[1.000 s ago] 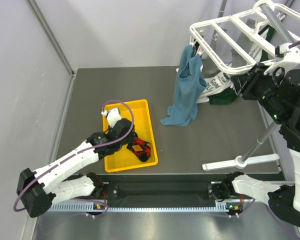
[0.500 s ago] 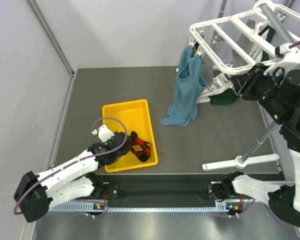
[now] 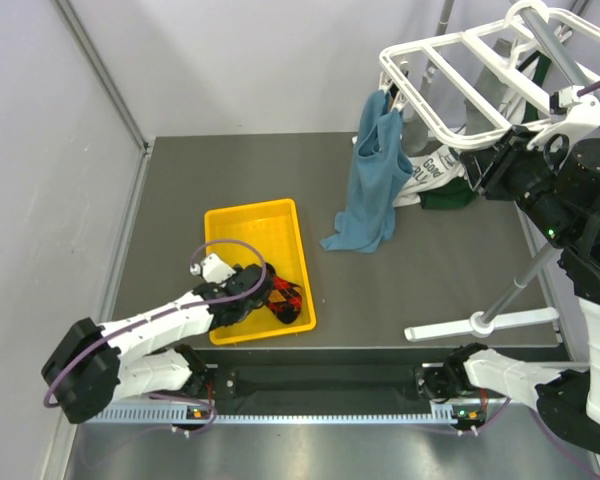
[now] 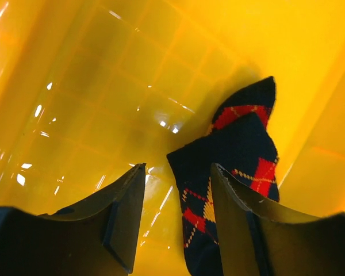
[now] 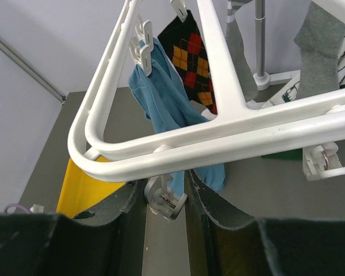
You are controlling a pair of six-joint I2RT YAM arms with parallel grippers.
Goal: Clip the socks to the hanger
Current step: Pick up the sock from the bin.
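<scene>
Yellow tray [image 3: 240,225] pick underway: left gripper [image 4: 178,169], jaws wide, over the sock [image 4: 241,155] at five o'clock, should close next; right gripper [image 5: 167,183] pinches a clip [image 5: 167,202]

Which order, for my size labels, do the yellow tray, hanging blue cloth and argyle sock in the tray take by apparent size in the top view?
1. yellow tray
2. blue cloth; it hangs nearer the camera, so it may look bigger than it is
3. argyle sock, clearly smallest
</scene>
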